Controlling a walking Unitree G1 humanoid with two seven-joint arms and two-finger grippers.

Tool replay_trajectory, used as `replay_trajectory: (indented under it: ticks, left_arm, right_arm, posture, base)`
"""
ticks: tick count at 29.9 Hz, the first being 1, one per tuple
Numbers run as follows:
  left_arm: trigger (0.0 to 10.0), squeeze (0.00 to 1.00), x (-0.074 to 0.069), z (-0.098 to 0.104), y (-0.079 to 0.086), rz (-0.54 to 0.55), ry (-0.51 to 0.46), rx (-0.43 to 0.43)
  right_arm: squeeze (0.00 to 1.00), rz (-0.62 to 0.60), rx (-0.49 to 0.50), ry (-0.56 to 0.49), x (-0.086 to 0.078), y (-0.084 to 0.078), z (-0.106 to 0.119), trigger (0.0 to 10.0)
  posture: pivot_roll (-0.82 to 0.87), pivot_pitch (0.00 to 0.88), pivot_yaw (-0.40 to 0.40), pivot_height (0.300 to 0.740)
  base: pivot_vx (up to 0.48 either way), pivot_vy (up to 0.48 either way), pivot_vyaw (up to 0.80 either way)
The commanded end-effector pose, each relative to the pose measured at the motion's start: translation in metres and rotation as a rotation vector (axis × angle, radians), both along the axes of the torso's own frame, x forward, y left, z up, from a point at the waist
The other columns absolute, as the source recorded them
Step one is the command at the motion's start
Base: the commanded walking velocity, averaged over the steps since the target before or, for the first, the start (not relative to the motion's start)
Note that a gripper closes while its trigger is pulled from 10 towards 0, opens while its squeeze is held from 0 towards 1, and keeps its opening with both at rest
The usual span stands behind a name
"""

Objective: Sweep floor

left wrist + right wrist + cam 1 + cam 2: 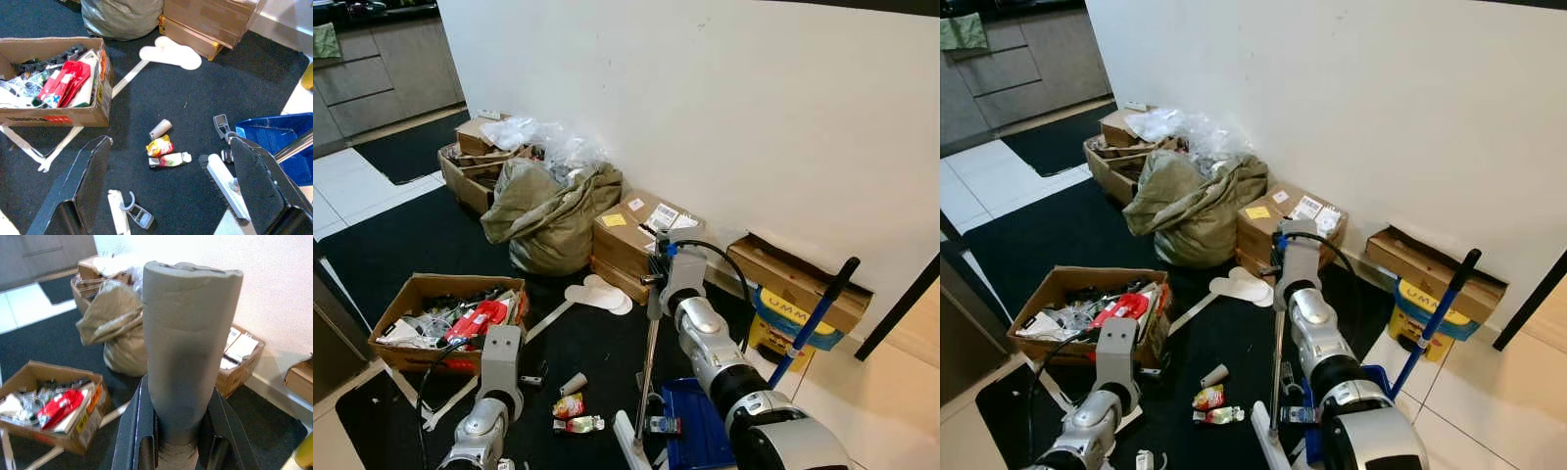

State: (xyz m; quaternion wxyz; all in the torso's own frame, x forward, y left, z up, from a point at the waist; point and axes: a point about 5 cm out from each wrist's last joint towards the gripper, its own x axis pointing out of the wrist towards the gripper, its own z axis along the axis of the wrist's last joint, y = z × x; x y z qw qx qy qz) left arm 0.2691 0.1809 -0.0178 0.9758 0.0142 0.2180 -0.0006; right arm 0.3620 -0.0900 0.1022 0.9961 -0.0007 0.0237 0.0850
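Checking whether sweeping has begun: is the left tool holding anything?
No: in the left wrist view the left tool hangs open above the litter on the dark carpet, its two black fingers wide apart with nothing between them.

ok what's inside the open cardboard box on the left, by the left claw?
The cardboard box holds mixed clutter: red packaging, white wrappers and papers, and a black ridged item at the back. The top layer covers whatever lies deeper. The left claw hangs open above the floor litter.
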Motion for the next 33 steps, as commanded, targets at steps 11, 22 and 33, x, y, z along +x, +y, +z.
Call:
replay_trajectory:
  ticks: [11,22,33]
  left_arm:
    - [10.0,0.00,-0.036,-0.029,-0.001,-0.073,0.141,0.072]
    - [10.0,0.00,-0.063,-0.041,-0.001,-0.158,0.150,0.117]
    - [10.0,0.00,-0.073,-0.042,-0.005,-0.215,0.125,0.132]
  right_arm:
    - [0.00,-0.158,0.046,-0.115,0.006,-0.005,0.018,10.0]
    - [0.00,-0.285,0.084,-0.117,0.011,-0.012,0.025,10.0]
    - [0.00,-0.337,0.191,-0.237,0.018,-0.009,0.053,10.0]
  posture:
    - [-0.04,0.195,-0.043,0.740]
    - [0.03,0.324,-0.059,0.740]
    - [0.07,0.355,-0.053,0.740]
  base:
    - [0.000,0.000,0.00]
    - [0.000,0.000,0.00]
    - [0.000,0.000,0.00]
